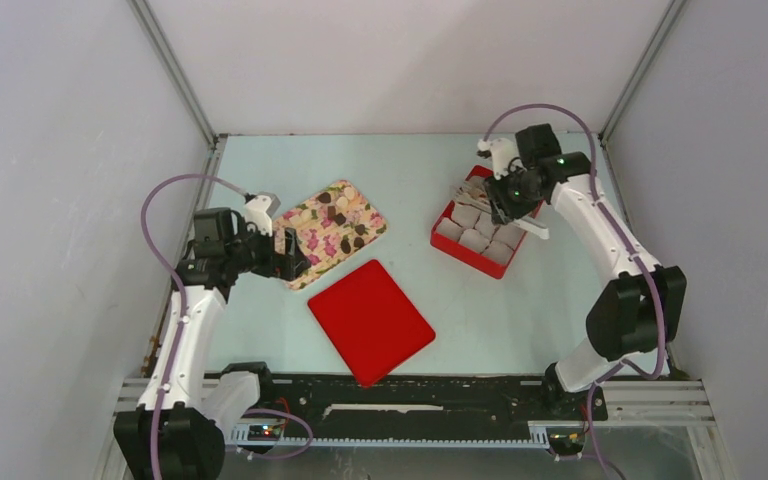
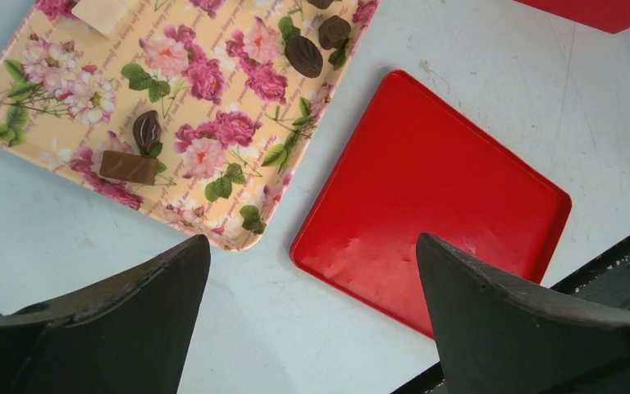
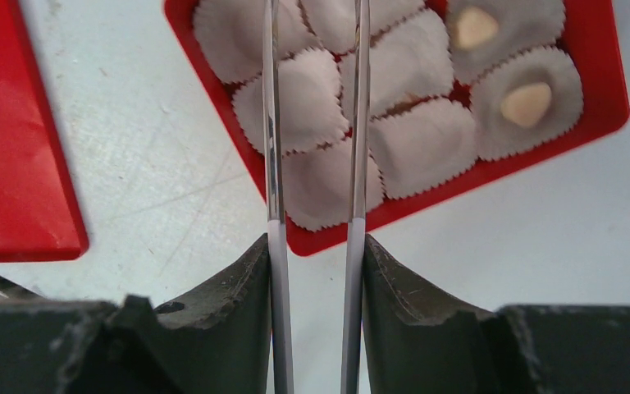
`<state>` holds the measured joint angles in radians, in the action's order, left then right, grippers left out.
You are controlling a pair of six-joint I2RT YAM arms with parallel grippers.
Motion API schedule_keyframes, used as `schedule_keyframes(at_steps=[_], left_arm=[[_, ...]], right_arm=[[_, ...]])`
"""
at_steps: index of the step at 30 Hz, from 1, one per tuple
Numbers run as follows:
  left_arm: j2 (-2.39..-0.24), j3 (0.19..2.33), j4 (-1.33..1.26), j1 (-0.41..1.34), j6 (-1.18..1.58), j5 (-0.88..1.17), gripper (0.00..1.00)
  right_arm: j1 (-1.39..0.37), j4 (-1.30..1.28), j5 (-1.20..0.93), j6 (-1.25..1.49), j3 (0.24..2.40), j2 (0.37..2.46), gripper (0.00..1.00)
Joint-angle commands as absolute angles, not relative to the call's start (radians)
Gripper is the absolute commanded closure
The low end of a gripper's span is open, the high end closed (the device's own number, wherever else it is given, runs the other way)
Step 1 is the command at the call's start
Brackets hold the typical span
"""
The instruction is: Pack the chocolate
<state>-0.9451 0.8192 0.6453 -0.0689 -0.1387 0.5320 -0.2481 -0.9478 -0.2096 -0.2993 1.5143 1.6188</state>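
Your right gripper (image 3: 316, 246) is half-closed, clamped on the thin metal tongs (image 3: 272, 123) over the red box of white paper cups (image 3: 607, 90). Two pale chocolates (image 3: 527, 103) sit cupped, while dark chocolates (image 2: 304, 56) wait on the flowered tray (image 2: 213, 49). Beside it your left gripper (image 2: 312, 240) hangs wide, empty. Looks like the filling step; next, lower the tongs to a cup and open them.

The pale counter (image 1: 410, 180) carries three items, set apart from one another.
- Flower-print tray (image 1: 312, 262): far left.
- Flat red lid (image 1: 371, 321): centre, near the tray's corner.
- Red box (image 1: 465, 258): far right, lined with white crinkled paper cups (image 3: 299, 98).

The metal tongs (image 3: 271, 123) extend over the cups.
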Motion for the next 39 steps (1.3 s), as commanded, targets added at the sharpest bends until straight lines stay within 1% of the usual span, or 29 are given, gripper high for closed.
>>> schedule_keyframes(at_steps=[1, 7, 20, 27, 34, 39], left_arm=[[-0.961, 0.883, 0.623, -0.075, -0.123, 0.564, 0.00], [-0.959, 0.889, 0.629, -0.074, -0.122, 0.563, 0.00], [-0.916, 0.865, 0.635, -0.073, -0.132, 0.538, 0.00], [-0.913, 0.864, 0.641, -0.073, -0.138, 0.531, 0.00], [-0.916, 0.864, 0.643, -0.073, -0.138, 0.529, 0.00], [-0.916, 0.871, 0.647, -0.074, -0.133, 0.541, 0.00]], right_arm=[[-0.188, -0.878, -0.245, -0.302, 1.465, 1.562, 0.73], [-0.146, -0.859, -0.261, -0.309, 1.433, 1.587, 0.73], [-0.138, -0.805, -0.253, -0.308, 1.428, 1.689, 0.69], [-0.137, -0.785, -0.247, -0.305, 1.428, 1.732, 0.61], [-0.136, -0.781, -0.251, -0.310, 1.425, 1.738, 0.55], [-0.136, -0.780, -0.251, -0.310, 1.425, 1.736, 0.54]])
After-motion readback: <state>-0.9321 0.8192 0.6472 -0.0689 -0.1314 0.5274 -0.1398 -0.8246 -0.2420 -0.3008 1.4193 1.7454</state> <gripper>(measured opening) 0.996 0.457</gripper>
